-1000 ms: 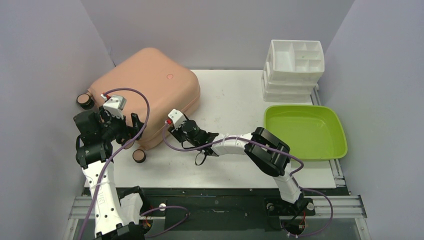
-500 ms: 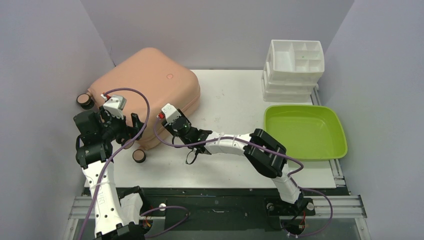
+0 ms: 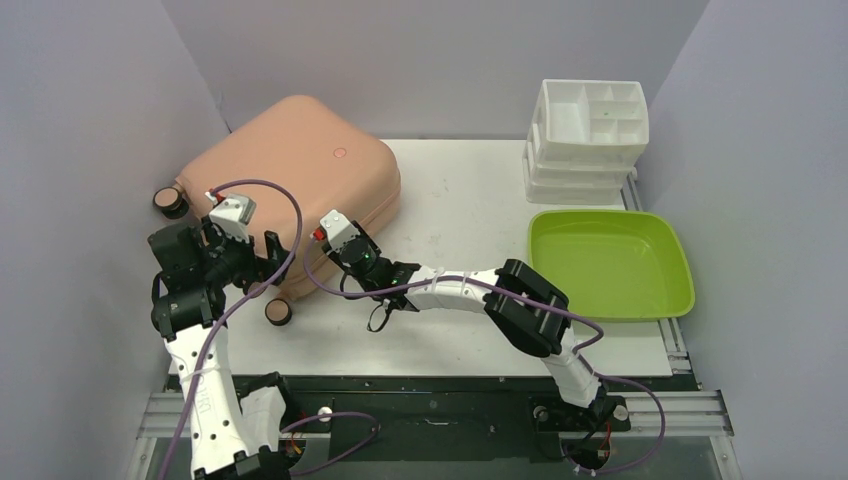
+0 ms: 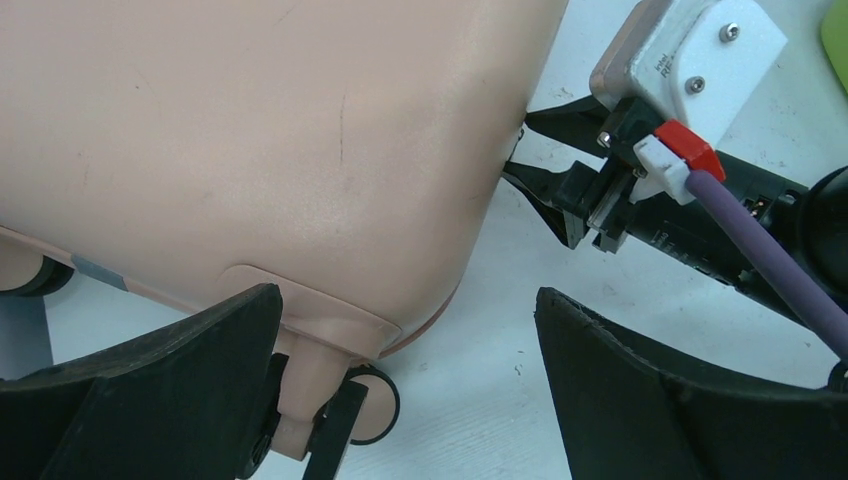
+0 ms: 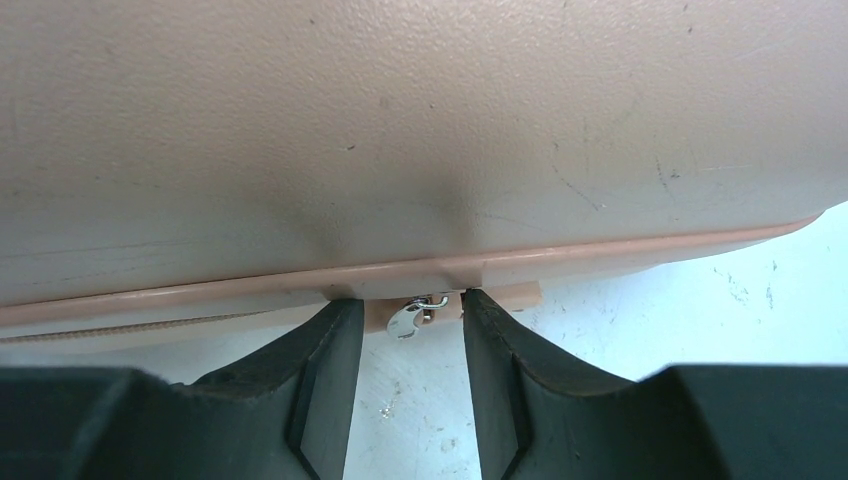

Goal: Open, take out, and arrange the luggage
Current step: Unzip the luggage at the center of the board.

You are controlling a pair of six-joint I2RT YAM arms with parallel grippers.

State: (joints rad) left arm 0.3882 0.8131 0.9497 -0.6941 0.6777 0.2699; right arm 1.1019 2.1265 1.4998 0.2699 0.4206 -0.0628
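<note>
The salmon-pink luggage lies closed and flat at the back left of the table. In the right wrist view its front seam fills the top, and a small silver zipper pull hangs from it. My right gripper has its tips against the seam on either side of the pull, with a narrow gap between them. In the top view that gripper sits at the luggage's near edge. My left gripper stands wide open around the near corner and a caster wheel, holding nothing.
A lime-green tray lies on the right side of the table. Behind it stands a stack of white compartmented organizers. Purple walls close in on the left, back and right. A second caster wheel pokes out by the left wall.
My right arm has moved slightly left along the luggage's front seam. The left arm has hardly moved.
</note>
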